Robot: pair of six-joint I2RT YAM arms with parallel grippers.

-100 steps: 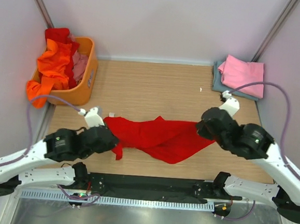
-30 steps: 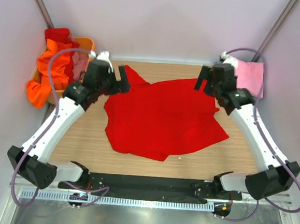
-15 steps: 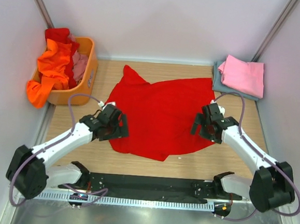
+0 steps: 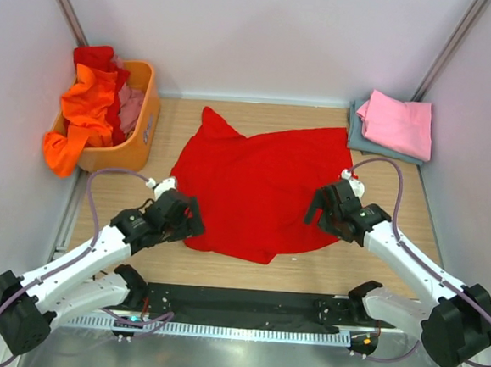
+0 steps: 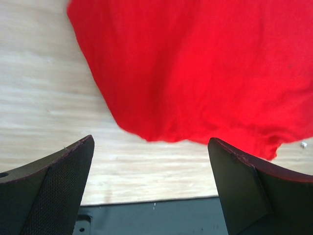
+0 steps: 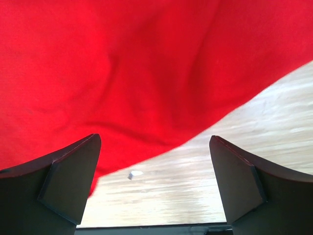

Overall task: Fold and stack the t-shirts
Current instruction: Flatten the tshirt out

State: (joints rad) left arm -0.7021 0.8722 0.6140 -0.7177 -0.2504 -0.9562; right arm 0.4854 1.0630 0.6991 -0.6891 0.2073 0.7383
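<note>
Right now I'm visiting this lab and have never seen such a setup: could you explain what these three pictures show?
Two robot arms are bolted at the near edge of the table, each ending in a two-finger gripper. The wide picture looks down from above; the other two come from wrist cameras, looking out between the dark fingers. A red t-shirt lies spread on the wood. An orange basket at the far left holds more clothes; a folded pink shirt lies on a grey-blue shirt at the far right. The left gripper and right gripper are both open, by the shirt's left and right edges, holding nothing.
</note>
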